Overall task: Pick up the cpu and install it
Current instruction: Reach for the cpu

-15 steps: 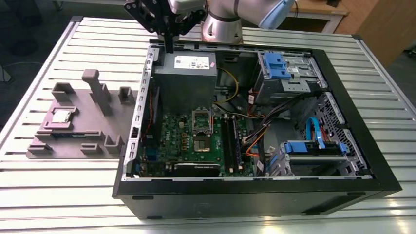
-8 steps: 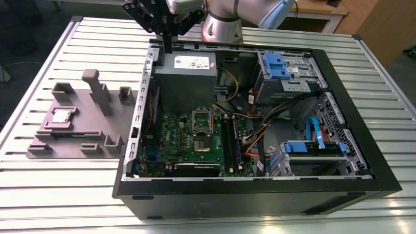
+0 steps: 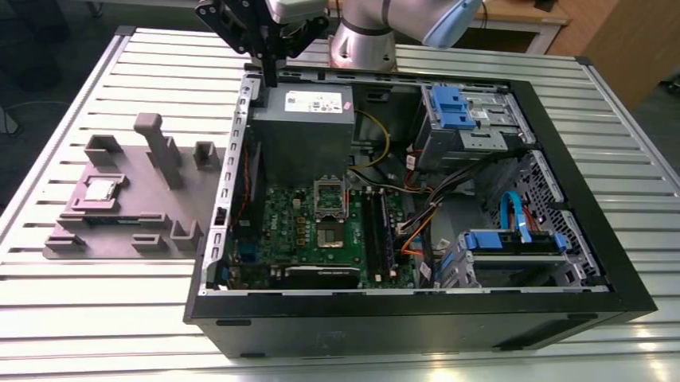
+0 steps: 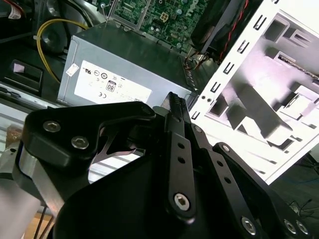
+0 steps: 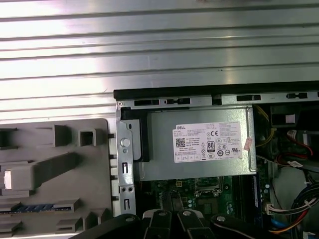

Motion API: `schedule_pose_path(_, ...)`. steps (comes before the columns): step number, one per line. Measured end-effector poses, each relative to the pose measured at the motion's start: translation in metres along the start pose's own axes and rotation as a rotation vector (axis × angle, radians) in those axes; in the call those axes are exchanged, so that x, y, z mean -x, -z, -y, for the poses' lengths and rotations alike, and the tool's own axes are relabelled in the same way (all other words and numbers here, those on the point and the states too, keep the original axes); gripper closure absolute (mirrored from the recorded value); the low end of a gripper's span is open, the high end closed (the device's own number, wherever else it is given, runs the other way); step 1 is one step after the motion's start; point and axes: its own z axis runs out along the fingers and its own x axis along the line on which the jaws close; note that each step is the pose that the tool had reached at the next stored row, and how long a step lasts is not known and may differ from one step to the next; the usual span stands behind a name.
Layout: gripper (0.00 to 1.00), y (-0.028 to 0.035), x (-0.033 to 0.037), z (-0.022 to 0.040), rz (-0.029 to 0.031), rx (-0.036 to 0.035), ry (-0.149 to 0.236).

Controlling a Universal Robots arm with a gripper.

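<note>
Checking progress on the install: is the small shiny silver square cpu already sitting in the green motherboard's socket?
No, the small shiny silver square cpu lies on the grey plastic fixture outside the black computer case.

Bright, even light falls from above. In the first wrist view the ribbed tabletop beyond the end effector glares in white bands. In the second wrist view the fixture beyond the end effector is washed pale by glare — its shapes still clear. The computer case below the end effector lies shadowed inside.
</note>
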Motion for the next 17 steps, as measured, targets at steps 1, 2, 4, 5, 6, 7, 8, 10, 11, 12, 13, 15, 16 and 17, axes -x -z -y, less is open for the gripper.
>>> schedule_pose_path(1,0.9,-0.0001,-0.0003,0.0,-0.0007,0.0,0.0)
schedule_pose_path(2,0.9,-0.0001,-0.0006,0.0,-0.0012,-0.0001,0.0)
schedule_pose_path(4,0.9,-0.0003,-0.0013,0.0001,-0.0022,-0.0001,0.0)
schedule_pose_path(5,0.9,-0.0003,-0.0016,0.0001,-0.0027,-0.0001,0.0)
schedule_pose_path(6,0.9,-0.0004,-0.002,0.0001,-0.0032,-0.0001,0.0)
schedule_pose_path(7,0.9,-0.0005,-0.0023,0.0002,-0.0037,-0.0001,0.0)
schedule_pose_path(8,0.9,-0.0005,-0.0027,0.0002,-0.0043,-0.0002,0.0)
schedule_pose_path(10,0.9,-0.0006,-0.0034,0.0003,-0.0051,-0.0003,0.0)
schedule_pose_path(11,0.9,-0.0007,-0.0038,0.0003,-0.0056,-0.0003,0.0)
schedule_pose_path(12,0.9,-0.0007,-0.0042,0.0003,-0.006,-0.0004,0.0)
schedule_pose_path(13,0.9,-0.0007,-0.0046,0.0004,-0.0064,-0.0005,0.0)
schedule_pose_path(15,0.9,-0.0009,-0.0053,0.0004,-0.0072,-0.0005,0.0)
schedule_pose_path(16,0.9,-0.0009,-0.0056,0.0004,-0.0077,-0.0005,0.0)
schedule_pose_path(17,0.9,-0.0009,-0.006,0.0005,-0.0081,-0.0006,0.0)
